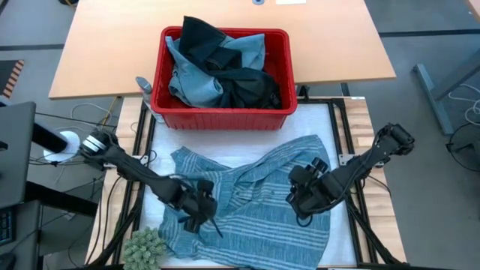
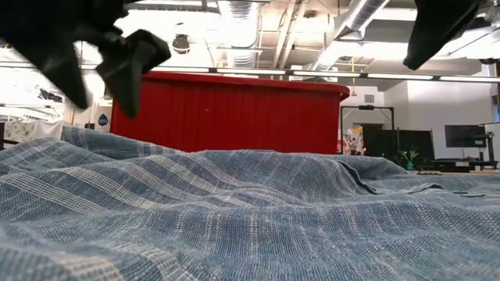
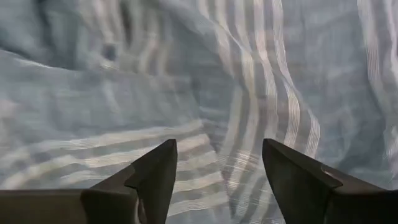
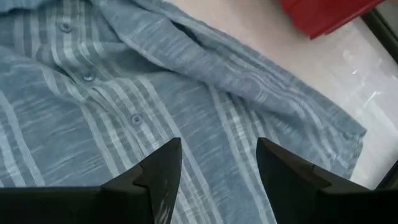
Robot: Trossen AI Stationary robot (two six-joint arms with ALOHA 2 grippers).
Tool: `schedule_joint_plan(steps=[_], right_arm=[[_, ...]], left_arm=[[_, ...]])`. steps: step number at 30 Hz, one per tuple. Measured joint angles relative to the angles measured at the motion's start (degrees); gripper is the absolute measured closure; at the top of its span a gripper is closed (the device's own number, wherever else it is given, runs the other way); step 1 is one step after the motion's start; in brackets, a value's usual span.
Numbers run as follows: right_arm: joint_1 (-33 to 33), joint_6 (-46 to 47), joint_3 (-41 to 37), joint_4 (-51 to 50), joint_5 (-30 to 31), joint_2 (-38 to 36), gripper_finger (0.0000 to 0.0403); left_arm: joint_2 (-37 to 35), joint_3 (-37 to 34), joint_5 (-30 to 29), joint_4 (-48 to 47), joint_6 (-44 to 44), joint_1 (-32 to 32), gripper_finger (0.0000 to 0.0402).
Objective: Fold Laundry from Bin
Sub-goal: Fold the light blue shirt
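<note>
Striped shirt [image 1: 255, 202] spread on the worktop [image 1: 330, 120], beneath both pincers. Left pincer [image 1: 196, 212] and right pincer [image 1: 301, 199] hover above the cloth, jaws part open, holding nothing. Bin [image 1: 221, 116], beyond both pincers, holds blue and dark laundry [image 1: 217, 67].

The high camera is looking straight down; the low one is sitting level at desk height; both are sharing the red bin [image 1: 223, 112] and striped shirt [image 1: 247, 210].

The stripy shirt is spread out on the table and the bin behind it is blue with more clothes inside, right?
Not quite. The bin is red, not blue; the high view shows it. The striped shirt is spread on the table, and more clothes sit inside the bin.
</note>
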Motion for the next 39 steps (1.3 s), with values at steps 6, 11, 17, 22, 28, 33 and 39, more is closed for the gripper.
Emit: schedule_joint_plan(steps=[6,11,17,22,28,33,39], right_arm=[[1.61,3.24,0.0,-0.46,-0.07,0.2,0.0171],[2.73,4.85,0.0,-0.34,-0.07,0.2,0.0171],[4.4,7.09,0.0,0.08,-0.07,0.2,0.0171],[6.87,7.06,0.0,2.75,-0.1,0.2,0.0171],[10.87,5.79,0.0,6.49,-0.16,0.2,0.0179],[13.61,8.94,0.0,6.93,-0.87,1.33,0.0202],[14.53,10.01,0.0,7.62,-2.06,6.38,0.0224]], left_arm=[[5.56,0.0,-1.34,-0.76,-0.67,-0.25,0.0172],[7.68,0.0,-3.94,-2.19,-2.04,-0.13,0.0172],[7.84,0.02,-4.7,-3.69,-5.0,1.26,0.0211],[8.0,0.01,-3.01,-4.52,-7.01,3.14,0.0291],[7.47,1.61,2.05,-8.81,-10.37,5.45,0.0392],[6.13,10.06,0.21,-21.19,-10.29,5.84,0.04],[4.2,21.51,-13.87,-36.28,-1.07,9.53,0.0401]])
